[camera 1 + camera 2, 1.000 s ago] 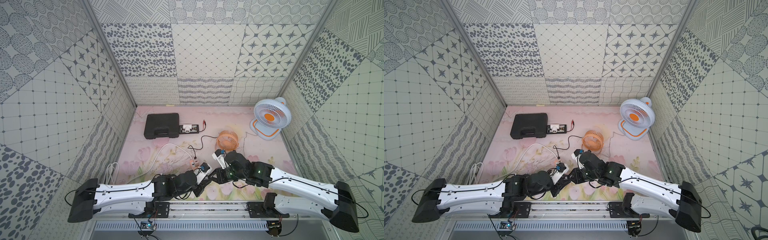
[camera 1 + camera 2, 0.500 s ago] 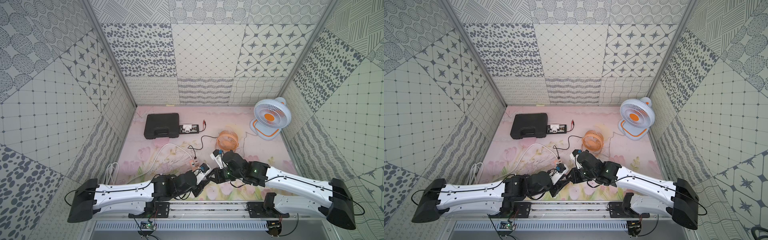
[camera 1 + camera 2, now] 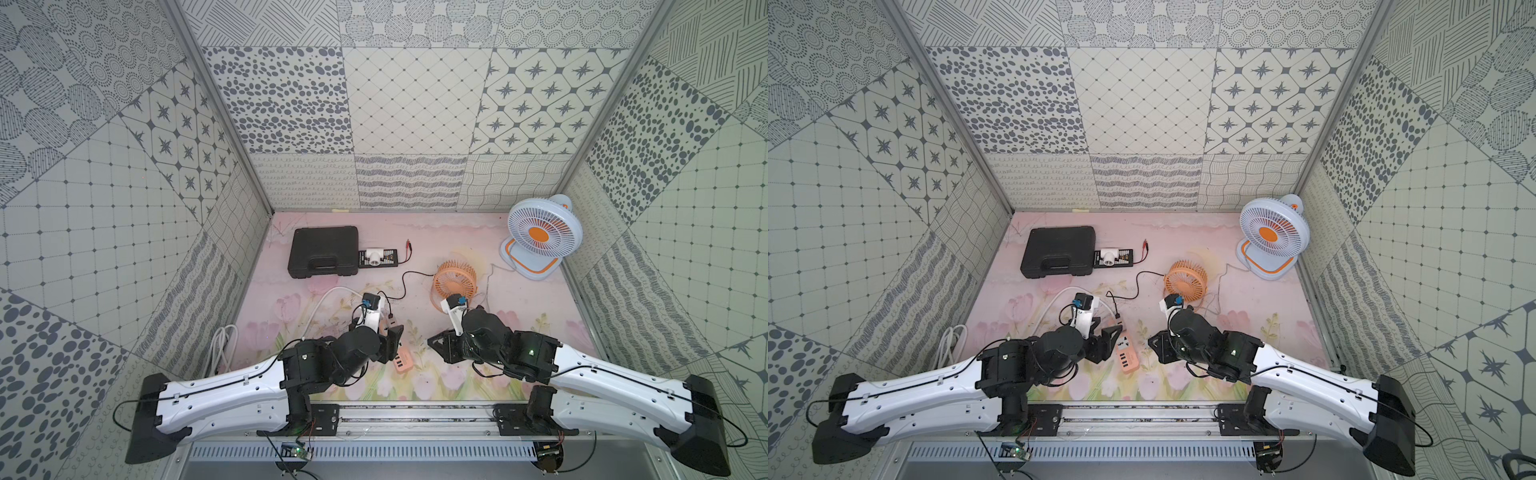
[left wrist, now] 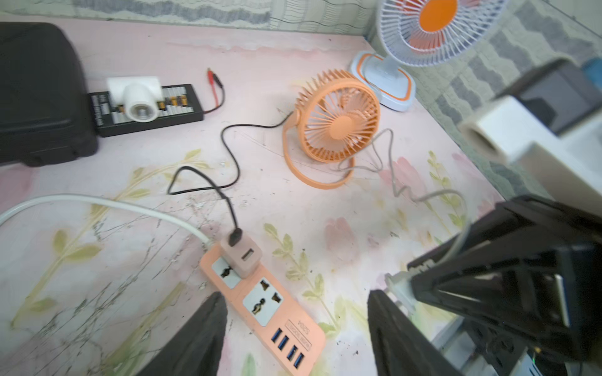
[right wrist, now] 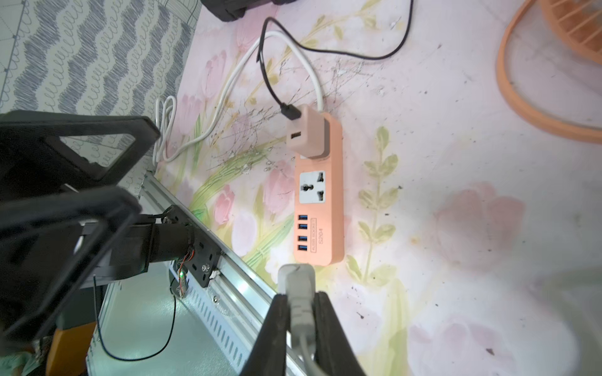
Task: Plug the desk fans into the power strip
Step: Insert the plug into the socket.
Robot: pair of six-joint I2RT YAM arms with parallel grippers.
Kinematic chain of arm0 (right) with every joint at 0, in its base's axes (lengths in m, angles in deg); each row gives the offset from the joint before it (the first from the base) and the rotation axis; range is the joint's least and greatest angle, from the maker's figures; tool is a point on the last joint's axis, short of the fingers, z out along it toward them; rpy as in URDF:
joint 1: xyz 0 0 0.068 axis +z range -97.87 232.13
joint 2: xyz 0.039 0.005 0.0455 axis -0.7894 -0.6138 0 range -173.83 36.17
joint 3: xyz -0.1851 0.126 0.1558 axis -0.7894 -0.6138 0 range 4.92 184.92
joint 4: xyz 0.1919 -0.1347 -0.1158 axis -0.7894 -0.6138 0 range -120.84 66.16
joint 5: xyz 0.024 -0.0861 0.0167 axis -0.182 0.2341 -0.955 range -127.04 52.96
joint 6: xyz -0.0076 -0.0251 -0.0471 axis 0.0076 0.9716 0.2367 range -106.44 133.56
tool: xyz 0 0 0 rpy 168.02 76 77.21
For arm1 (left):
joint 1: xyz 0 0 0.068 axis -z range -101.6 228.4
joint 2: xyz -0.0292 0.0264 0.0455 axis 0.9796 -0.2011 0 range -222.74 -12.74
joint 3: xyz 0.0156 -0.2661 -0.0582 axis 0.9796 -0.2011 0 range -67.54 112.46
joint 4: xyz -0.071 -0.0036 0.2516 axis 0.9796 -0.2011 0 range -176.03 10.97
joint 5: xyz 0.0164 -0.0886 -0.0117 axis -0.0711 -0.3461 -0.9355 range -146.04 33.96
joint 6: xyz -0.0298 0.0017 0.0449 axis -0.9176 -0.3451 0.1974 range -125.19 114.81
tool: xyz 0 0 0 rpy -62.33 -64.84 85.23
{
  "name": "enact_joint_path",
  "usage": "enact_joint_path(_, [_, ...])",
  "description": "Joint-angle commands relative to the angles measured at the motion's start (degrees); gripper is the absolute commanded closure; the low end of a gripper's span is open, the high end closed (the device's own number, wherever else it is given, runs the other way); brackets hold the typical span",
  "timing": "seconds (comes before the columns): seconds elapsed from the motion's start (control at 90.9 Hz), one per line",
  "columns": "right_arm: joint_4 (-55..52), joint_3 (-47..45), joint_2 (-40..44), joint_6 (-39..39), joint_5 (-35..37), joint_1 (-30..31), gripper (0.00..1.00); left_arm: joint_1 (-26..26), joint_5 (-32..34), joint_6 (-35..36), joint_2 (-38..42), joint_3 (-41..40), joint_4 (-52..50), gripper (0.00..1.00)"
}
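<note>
So the right hand (image 5: 300,302) is pinching the grey plug (image 5: 294,276) by its body, nose aimed at the strip (image 5: 330,234). I'd guess that's so it can go straight for the free socket (image 5: 312,187). Its grey cord (image 4: 407,192) seems to trail off to the white fan (image 3: 540,232) in the far corner.

Left hand (image 4: 296,325) is spread wide, empty, hovering over the strip, probably ready to pin it down for the push.

Strip lies flat on the table (image 3: 540,299) near the front, between both arms: peach-orange, two white sockets, four blue USB ports (image 5: 302,232), white cord (image 4: 97,199). One socket's taken by a pink adapter (image 5: 306,133) feeding the orange fan (image 3: 455,282).
</note>
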Motion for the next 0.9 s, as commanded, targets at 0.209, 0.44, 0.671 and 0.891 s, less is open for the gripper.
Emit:
enact_joint_path(0.209, [7.7, -4.5, -0.5, 4.5, 7.8, -0.4, 1.00, -15.2, -8.4, -20.3, -2.9, 2.8, -21.8, 0.23])
enact_joint_path(0.44, [16.9, -6.7, -5.4, 6.5, 5.2, 1.1, 1.00, -15.9, -22.7, -20.7, -3.3, -6.2, -7.4, 0.53])
enact_joint_path(0.671, [22.1, -3.0, -17.8, 10.5, 6.5, 3.5, 1.00, -16.1, -32.0, -26.1, -0.5, -17.8, 13.7, 0.52])
enact_joint_path(0.891, [27.0, -1.1, -24.0, 12.9, 6.3, 3.6, 1.00, -17.1, -33.6, -26.4, -2.1, -18.3, 17.7, 0.50])
